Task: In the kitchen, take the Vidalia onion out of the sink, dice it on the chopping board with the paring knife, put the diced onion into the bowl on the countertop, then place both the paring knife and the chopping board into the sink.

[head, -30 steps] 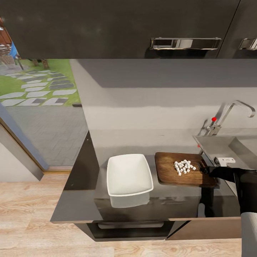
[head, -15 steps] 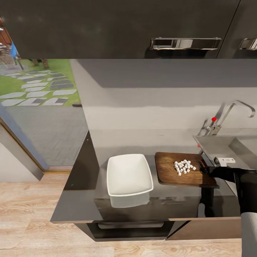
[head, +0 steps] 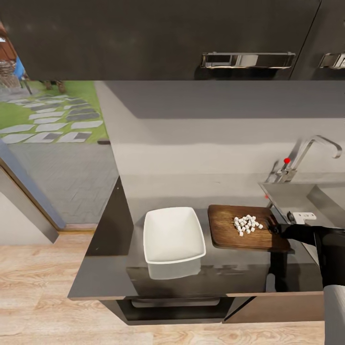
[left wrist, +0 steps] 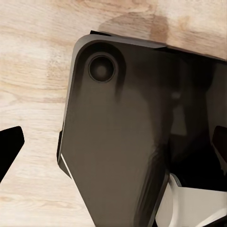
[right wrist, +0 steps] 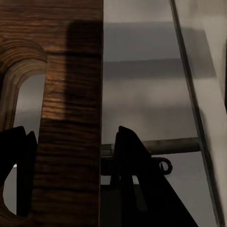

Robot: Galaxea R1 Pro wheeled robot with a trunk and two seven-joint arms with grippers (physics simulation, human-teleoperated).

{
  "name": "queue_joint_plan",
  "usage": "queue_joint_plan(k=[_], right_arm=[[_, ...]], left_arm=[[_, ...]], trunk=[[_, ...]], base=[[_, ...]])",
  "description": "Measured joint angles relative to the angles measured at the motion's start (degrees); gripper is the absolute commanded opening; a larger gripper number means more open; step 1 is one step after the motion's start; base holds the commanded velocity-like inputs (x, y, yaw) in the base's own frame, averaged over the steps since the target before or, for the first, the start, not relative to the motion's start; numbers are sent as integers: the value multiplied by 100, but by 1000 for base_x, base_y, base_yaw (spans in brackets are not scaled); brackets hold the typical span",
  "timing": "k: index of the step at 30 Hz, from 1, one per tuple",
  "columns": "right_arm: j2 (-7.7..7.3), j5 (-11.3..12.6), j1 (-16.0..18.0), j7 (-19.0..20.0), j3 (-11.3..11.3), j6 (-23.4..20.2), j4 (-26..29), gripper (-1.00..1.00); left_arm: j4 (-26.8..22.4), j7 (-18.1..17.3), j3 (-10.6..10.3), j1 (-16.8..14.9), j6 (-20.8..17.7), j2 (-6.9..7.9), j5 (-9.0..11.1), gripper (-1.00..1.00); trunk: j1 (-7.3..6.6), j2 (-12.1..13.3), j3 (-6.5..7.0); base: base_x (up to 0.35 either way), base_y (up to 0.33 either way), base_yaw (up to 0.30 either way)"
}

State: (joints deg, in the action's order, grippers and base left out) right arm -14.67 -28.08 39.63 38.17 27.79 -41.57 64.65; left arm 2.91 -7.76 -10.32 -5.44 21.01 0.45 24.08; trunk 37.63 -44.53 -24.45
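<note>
The right gripper (head: 277, 229) straddles the chopping board's (head: 225, 232) edge beside the sink (head: 292, 196); tilting it carelessly could scatter the diced onion (head: 247, 224) past the bowl (head: 172, 235). The left gripper is open and empty.

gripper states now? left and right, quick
Left gripper: open, holding nothing.
Right gripper: fingers on either side of the chopping board edge; whether they are shut on it cannot be told.

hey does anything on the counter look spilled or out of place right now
Nothing stands out. The diced onion sits in one heap on the chopping board, none spilled onto the countertop; the bowl is upright and empty.
</note>
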Motion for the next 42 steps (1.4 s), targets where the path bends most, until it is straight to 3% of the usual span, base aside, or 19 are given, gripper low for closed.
queue_joint_plan(k=[7, 42], right_arm=[[-3, -243, -3, 23, 0, 48, -11, -100], [-2, -176, -4, 37, -3, 19, -11, -100]], left_arm=[[-2, 0, 1, 1, 0, 0, 0, 100], [-1, 1, 0, 0, 0, 0, 0, 100]], trunk=[[0, 1, 59], [0, 1, 370]], base=[[0, 0, 0], [0, 0, 0]])
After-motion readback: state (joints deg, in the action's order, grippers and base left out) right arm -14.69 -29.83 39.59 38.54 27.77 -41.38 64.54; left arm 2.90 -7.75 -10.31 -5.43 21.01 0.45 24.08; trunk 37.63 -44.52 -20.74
